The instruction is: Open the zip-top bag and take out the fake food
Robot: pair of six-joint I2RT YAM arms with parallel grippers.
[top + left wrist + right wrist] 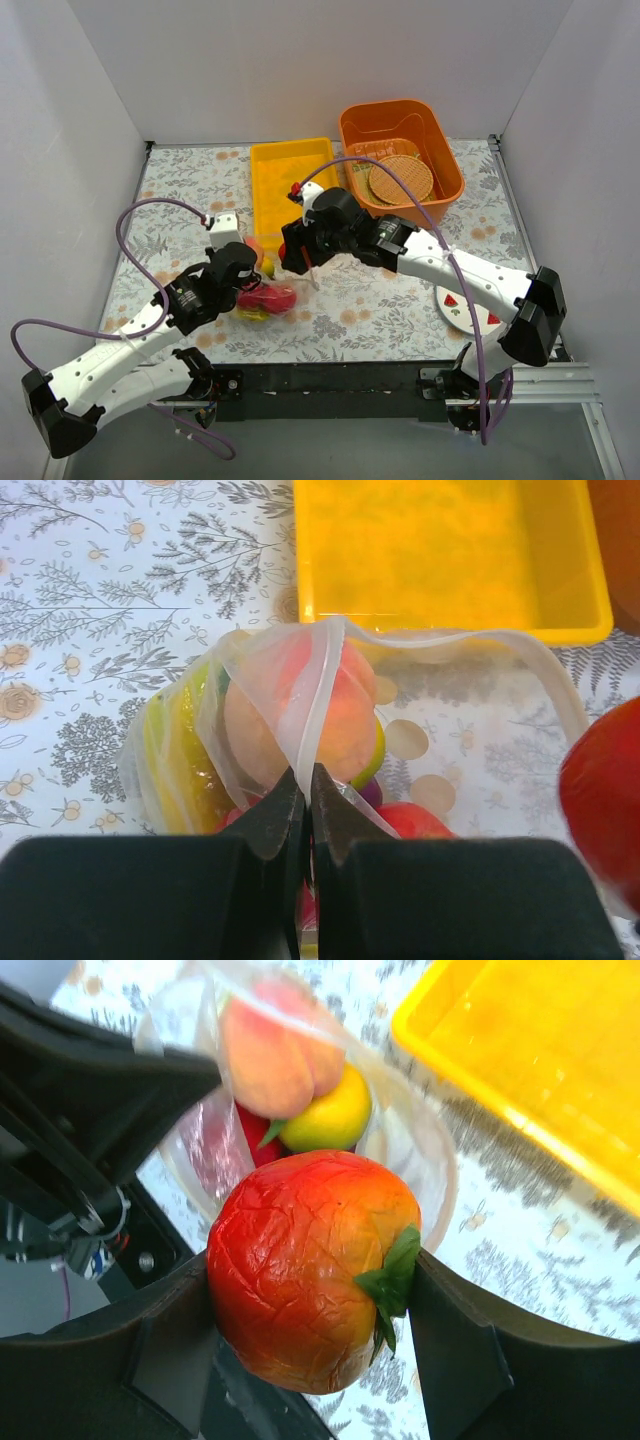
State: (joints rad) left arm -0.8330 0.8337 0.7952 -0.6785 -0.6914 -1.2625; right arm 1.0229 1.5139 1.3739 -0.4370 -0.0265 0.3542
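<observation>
Between the fingers of the right gripper [315, 1345] sits a red fruit [300, 1260], clamped from both sides. Its skin is glossy and wrinkled, shading to orange, with a green leaf on one flank. It hangs over the open mouth of the bag [205, 1135].

The left gripper [306, 785] has its jaws pinched together on the bag's rim, where the clear, crinkly plastic stands up in a peak. Inside lie a peach [340, 720], a lemon [330, 1115] with a green leaf, a yellow-green piece [175, 750] and something red beneath them.

The bag rests on the floral cloth [380, 300], just beside the near end of the yellow tray [290, 180]. Farther right, an orange bin [445, 150] holds a tan woven disc [400, 178]. A white plate [455, 305] with red marks lies under the right arm, partly hidden.
</observation>
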